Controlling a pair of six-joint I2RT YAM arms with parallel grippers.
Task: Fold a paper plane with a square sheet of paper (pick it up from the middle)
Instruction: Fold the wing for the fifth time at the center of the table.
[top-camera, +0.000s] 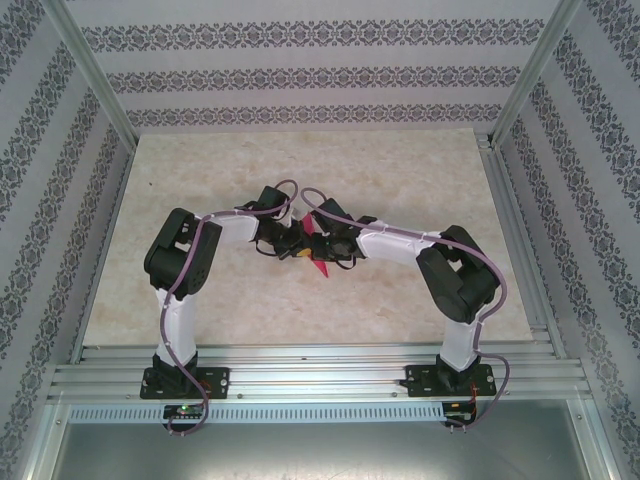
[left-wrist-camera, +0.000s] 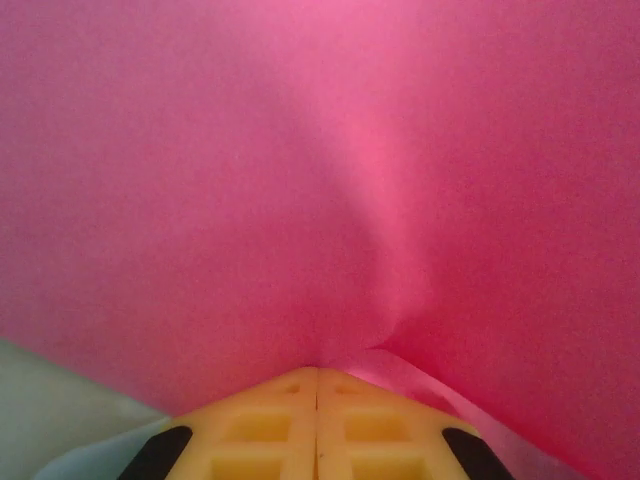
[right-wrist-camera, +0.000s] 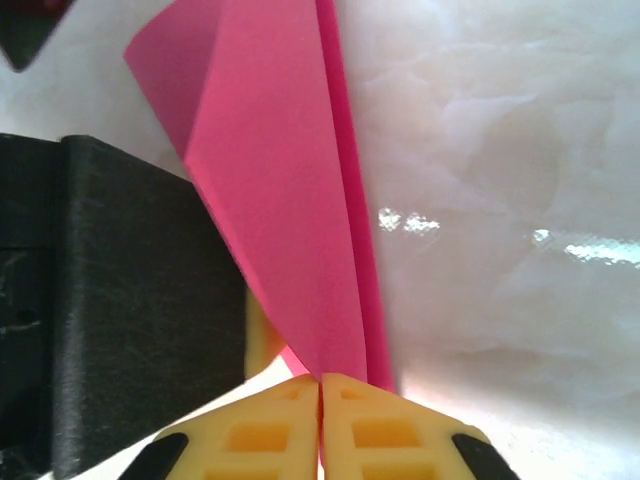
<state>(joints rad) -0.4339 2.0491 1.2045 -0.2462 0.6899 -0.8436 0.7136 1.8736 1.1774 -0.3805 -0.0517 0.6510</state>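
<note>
The square sheet of paper is folded into a narrow, pointed magenta paper plane (top-camera: 318, 252), held above the table's middle between both grippers. My left gripper (top-camera: 297, 246) comes in from the left. In the left wrist view its yellow fingertips (left-wrist-camera: 318, 372) are shut on the pink paper (left-wrist-camera: 300, 180), which spreads close across the lens. My right gripper (top-camera: 328, 243) comes in from the right. Its fingertips (right-wrist-camera: 320, 378) are shut on the creased end of the plane (right-wrist-camera: 280, 190), whose folded layers fan away from them. The left gripper's black body (right-wrist-camera: 100, 300) sits just left of the plane.
The beige marbled tabletop (top-camera: 400, 180) lies bare around the arms. Aluminium frame rails (top-camera: 320, 365) run along the near edge and up both sides. Patterned walls (top-camera: 300, 70) close in the back and the sides.
</note>
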